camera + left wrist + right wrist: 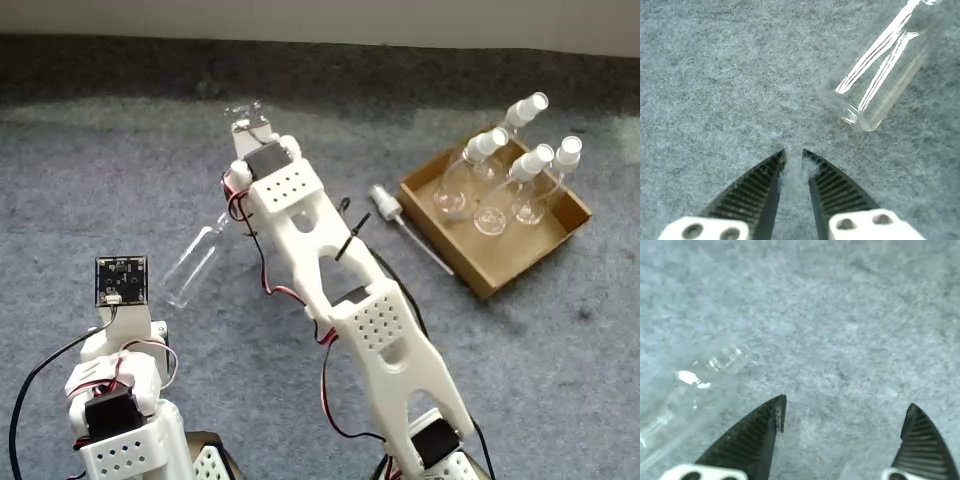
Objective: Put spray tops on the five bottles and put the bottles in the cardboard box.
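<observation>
Nearest, the left gripper (794,152) is empty, its jaws almost pressed together, just short of the base of the uncapped clear bottle (880,75) lying on the grey tabletop. The right gripper (847,405) is spread wide near the bottle's neck. The bottle looks light, stiff, slick and likely to roll, so it is best pinched across its body. Beyond lie the loose spray top (388,205) and the cardboard box (535,262) holding four capped bottles (527,190).

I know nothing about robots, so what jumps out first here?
Four capped bottles sit in the cardboard box at the right. One bare bottle lies on the grey carpet, the right gripper open by its neck. A loose spray top lies beside the box.
</observation>
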You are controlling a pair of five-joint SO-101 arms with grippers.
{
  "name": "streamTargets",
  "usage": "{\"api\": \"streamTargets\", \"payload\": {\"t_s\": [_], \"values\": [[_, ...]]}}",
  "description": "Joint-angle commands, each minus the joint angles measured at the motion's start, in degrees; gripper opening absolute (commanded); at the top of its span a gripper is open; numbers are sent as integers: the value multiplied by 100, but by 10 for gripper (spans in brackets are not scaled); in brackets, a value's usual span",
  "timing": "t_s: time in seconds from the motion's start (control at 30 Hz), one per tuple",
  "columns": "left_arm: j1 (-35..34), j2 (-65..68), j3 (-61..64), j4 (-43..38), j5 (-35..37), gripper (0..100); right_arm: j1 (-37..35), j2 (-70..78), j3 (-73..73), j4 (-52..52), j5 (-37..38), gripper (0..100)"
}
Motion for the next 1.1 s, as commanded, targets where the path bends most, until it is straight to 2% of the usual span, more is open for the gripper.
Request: {"api": "streamTargets", "payload": {"t_s": [0.0, 0.13, 0.3, 0.4, 0.93, 1.07], "values": [[-75, -66, -66, -105, -9, 4, -154, -303, -347, 40, -53, 324], [-75, -66, -57, -114, -9, 4, -154, -303, -347, 40, 79, 324], [-66, -66, -57, -114, -9, 4, -154, -303, -347, 57, 1310, 324], [-66, -66, -57, -114, -9, 4, -136, -303, -347, 48, 1679, 324], [-66, -66, -40, -123, -9, 4, -145, -110, -356, 40, 1776, 324], [-57, -66, -40, -123, -9, 4, -127, 277, -400, 66, 2365, 324]]}}
